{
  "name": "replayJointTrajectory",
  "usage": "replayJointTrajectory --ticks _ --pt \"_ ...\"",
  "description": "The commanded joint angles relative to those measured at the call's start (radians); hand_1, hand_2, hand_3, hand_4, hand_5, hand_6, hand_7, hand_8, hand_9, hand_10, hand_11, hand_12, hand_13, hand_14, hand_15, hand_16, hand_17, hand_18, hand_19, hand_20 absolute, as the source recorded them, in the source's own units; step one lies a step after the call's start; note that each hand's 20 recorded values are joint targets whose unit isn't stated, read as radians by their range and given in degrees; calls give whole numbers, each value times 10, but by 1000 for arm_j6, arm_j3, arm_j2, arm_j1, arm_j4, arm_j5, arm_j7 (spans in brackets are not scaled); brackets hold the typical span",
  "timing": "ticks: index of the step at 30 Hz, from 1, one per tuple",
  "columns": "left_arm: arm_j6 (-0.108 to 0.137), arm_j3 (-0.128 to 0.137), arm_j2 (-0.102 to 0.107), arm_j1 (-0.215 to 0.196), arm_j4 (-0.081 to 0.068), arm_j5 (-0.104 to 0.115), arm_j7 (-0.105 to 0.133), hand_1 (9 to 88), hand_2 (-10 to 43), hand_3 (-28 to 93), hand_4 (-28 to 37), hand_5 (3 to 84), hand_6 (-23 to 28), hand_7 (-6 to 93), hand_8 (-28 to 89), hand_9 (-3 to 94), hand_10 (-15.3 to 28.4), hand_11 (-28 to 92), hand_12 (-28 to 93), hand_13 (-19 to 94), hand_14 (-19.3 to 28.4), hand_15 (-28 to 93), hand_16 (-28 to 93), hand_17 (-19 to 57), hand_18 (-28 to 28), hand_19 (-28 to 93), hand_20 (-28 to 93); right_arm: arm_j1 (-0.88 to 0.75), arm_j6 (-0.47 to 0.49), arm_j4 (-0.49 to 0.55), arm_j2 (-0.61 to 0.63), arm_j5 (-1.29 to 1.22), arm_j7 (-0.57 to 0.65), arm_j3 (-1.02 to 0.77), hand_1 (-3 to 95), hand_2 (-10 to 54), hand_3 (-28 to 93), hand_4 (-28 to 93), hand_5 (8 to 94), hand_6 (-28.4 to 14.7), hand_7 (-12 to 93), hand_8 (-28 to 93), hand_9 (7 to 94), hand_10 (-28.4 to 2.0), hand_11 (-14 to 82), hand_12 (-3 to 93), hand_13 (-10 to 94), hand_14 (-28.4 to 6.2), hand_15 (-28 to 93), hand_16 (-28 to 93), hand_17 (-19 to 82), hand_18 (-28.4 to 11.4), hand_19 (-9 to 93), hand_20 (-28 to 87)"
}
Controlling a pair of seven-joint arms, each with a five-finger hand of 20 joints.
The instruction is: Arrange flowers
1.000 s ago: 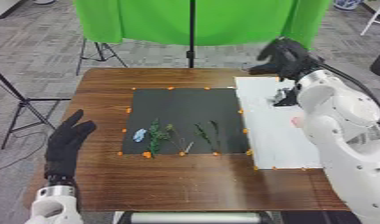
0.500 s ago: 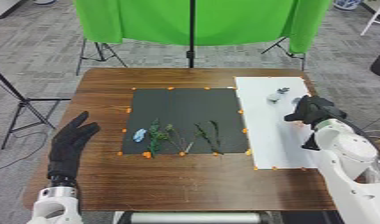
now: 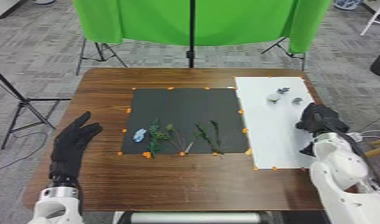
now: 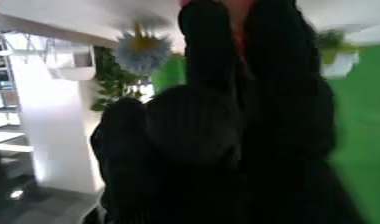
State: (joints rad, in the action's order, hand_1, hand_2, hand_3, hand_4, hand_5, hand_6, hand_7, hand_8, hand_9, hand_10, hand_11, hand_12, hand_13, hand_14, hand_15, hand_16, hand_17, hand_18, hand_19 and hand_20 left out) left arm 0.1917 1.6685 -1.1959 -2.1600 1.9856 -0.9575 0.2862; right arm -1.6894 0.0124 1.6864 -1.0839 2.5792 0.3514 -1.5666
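Flower pickup, seemingly | tabletop [image 3: 186,187], three o'clock: right robot hand [image 3: 321,118], opening and hold indeterminable | nine o'clock: left robot hand [image 3: 73,144], relaxed, empty | dark mat [image 3: 186,107], six o'clock: green stems [image 3: 154,143] | next: gentle, secure pinch

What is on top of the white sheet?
The white sheet bears a small white pot-like thing and a greyish bloom. The right hand overlaps its right edge; whatever lies directly beneath is hidden in the head view.
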Motion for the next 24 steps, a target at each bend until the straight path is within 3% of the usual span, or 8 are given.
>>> replayJointTrajectory --ticks 1,8,13,19,21,24 --pt "-6 3 -13 -21 2 3 -2 220 -6 667 -225 430 36 96 -41 469 136 214 170 382 162 206 68 56 142 101 259 18 29 20 42 -40 0 24 755 -95 353 -44 801 -24 169 146 917 -92 93 399 937 -9 539 346 665 -74 932 501" --pt "-7 4 -1 -14 1 3 -4 221 -6 665 -223 431 36 95 -41 470 136 214 171 382 162 206 68 57 142 99 259 290 2 139 162 -116 -16 138 752 -95 371 -46 810 -26 179 147 916 -96 97 413 937 -3 541 351 669 -70 932 503" --pt "-9 5 4 -14 2 2 -7 222 -6 665 -222 431 36 96 -41 470 136 213 170 382 162 206 69 56 142 99 259 523 34 162 159 -216 -83 340 748 -95 380 -43 811 -26 181 148 917 -95 98 416 937 -2 542 355 669 -69 932 507" --pt "-6 3 7 -6 -1 5 -5 222 -6 664 -223 431 37 96 -41 470 137 214 170 383 162 205 68 56 143 100 259 685 147 99 17 -274 -215 624 745 -95 387 -47 812 -24 182 148 916 -94 97 421 935 -2 543 358 668 -69 932 513" --pt "-6 -8 6 5 -6 5 -5 223 -6 663 -223 431 36 95 -41 470 137 214 170 382 162 206 68 56 142 99 259 689 185 53 -71 -223 -293 666 742 -95 390 -49 809 -19 185 150 916 -94 96 422 935 -3 544 359 667 -70 932 518" --pt "-13 -25 13 30 -18 5 1 223 -6 662 -225 431 36 96 -41 471 137 214 170 382 163 205 69 56 142 98 259 682 210 -15 -185 -156 -318 713 734 -95 399 -56 806 -15 190 147 915 -91 95 424 933 -3 549 361 665 -71 932 527"
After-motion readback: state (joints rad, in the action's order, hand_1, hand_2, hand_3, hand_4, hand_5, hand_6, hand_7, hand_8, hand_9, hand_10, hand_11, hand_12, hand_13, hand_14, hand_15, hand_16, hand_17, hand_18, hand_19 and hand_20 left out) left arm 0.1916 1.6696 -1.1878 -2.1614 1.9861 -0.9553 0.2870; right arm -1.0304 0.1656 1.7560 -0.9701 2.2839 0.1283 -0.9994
